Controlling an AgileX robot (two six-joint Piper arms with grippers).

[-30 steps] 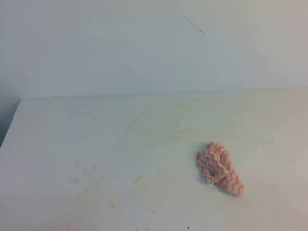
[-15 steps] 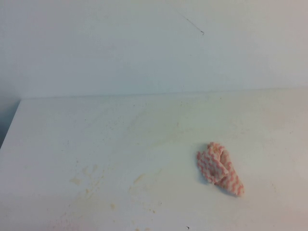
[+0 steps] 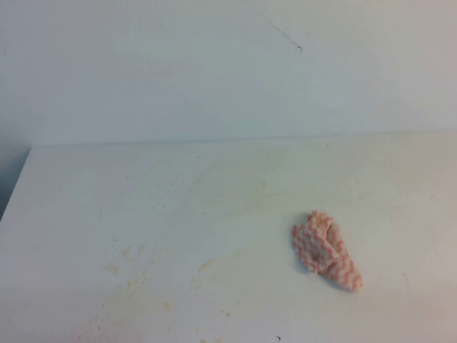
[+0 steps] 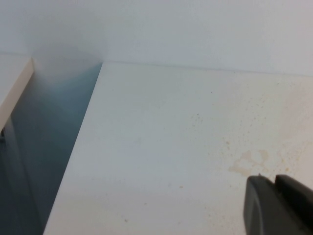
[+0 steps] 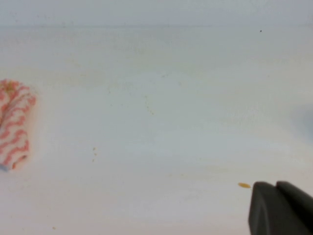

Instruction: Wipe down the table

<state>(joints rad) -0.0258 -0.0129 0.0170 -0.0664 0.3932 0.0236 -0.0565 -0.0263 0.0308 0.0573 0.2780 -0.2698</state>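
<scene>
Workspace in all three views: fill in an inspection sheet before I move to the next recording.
Surface: white table, with yellowish stains on its near left part.
Job's things: crumpled red-and-white cloth lying on the table's right part, nothing touching it.
Clutter: one small orange crumb on the table.
Grippers: left gripper shut, over the table near the stains; right gripper shut, over the table by the crumb, apart from the cloth; both empty, neither in the high view.
Cables: nothing seen.
Surroundings: plain white wall behind the table; dark gap along the table's left edge.
</scene>
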